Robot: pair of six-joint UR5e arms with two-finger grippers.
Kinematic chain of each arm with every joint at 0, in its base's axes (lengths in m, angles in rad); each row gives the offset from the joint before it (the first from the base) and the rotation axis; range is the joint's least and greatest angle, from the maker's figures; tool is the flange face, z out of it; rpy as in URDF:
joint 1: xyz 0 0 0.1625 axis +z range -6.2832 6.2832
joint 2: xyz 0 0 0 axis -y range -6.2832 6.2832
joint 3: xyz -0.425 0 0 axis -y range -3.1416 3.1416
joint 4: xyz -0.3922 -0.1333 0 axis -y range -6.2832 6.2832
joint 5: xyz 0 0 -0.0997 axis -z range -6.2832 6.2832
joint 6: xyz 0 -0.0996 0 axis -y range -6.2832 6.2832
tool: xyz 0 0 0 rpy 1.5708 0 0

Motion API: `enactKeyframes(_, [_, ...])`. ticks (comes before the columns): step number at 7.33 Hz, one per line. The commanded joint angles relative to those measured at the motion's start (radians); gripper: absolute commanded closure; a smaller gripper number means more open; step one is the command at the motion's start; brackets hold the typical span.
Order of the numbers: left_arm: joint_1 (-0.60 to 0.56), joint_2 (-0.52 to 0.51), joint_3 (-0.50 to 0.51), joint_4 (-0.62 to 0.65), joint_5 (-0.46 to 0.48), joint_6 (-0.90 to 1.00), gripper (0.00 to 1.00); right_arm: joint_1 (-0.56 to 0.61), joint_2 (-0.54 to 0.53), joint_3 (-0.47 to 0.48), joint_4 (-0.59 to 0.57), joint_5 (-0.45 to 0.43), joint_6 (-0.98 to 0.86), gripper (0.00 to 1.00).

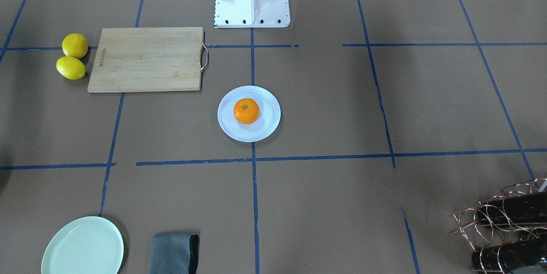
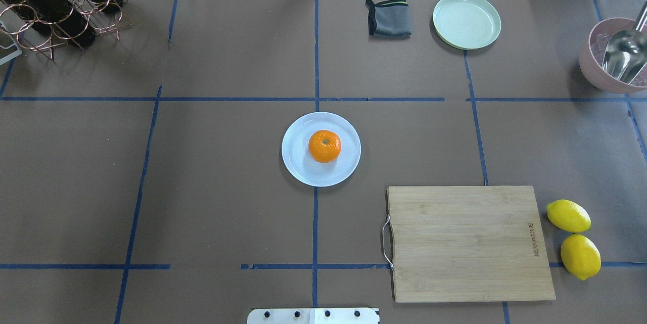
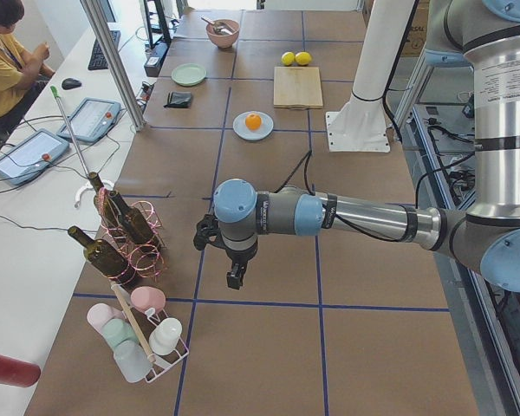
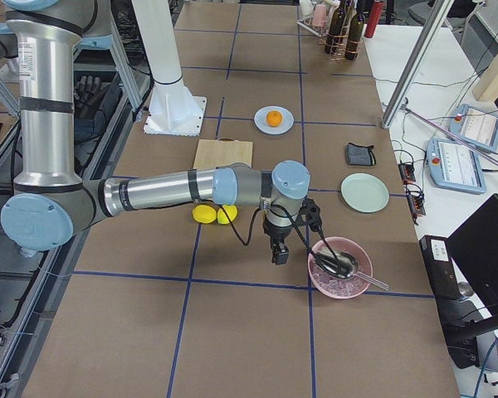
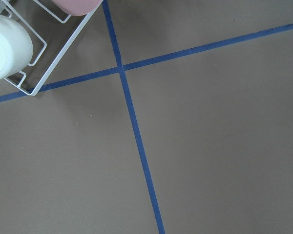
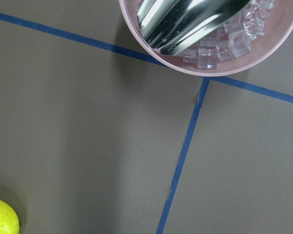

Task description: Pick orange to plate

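Note:
The orange (image 1: 246,110) sits on the white plate (image 1: 268,129) at the table's middle, stem dot up; the overhead view shows the orange (image 2: 324,146) slightly right of centre on the plate (image 2: 302,171). Neither gripper is near it. My left gripper (image 3: 234,279) hangs over bare table at the left end, beside the bottle rack; I cannot tell if it is open or shut. My right gripper (image 4: 280,255) hangs at the right end between the lemons and the pink bowl; its state I cannot tell either.
A wooden cutting board (image 2: 467,242) lies to the plate's right with two lemons (image 2: 573,238) beyond it. A mint-green plate (image 2: 466,20), grey cloth (image 2: 388,17), pink ice bowl with scoop (image 2: 614,56), wine rack (image 2: 50,0) and cup rack (image 5: 19,44) line the edges.

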Motion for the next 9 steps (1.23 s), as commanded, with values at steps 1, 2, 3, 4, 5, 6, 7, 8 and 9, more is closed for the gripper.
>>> enactKeyframes(1, [0.004,0.004,0.073,-0.001,-0.001,0.000,0.00,-0.001,-0.006,-0.006,0.000,0.012,0.003,0.00])
enactKeyframes(2, [0.004,0.006,0.074,0.005,-0.001,-0.003,0.00,-0.001,-0.012,-0.017,0.000,0.042,0.003,0.00])
enactKeyframes(3, [0.004,0.006,0.070,0.008,-0.004,-0.011,0.00,-0.001,-0.016,-0.018,0.000,0.042,0.001,0.00])
enactKeyframes(4, [0.002,0.004,0.056,0.034,-0.003,-0.016,0.00,-0.001,-0.016,-0.018,0.000,0.041,0.003,0.00])
enactKeyframes(5, [0.002,-0.010,0.055,0.137,-0.003,-0.014,0.00,-0.001,-0.016,-0.024,0.000,0.041,0.001,0.00])
enactKeyframes(6, [-0.004,-0.014,0.061,0.152,0.002,-0.004,0.00,0.001,-0.016,-0.028,0.000,0.041,0.001,0.00])
enactKeyframes(7, [-0.004,-0.014,0.086,0.125,0.004,0.001,0.00,0.001,-0.016,-0.029,0.000,0.038,0.000,0.00])
enactKeyframes(8, [-0.004,-0.011,0.070,0.120,0.004,0.000,0.00,0.001,-0.016,-0.023,0.002,0.042,0.000,0.00])
enactKeyframes(9, [-0.004,-0.007,0.082,0.109,0.002,0.003,0.00,0.002,-0.016,-0.023,0.002,0.041,0.000,0.00])
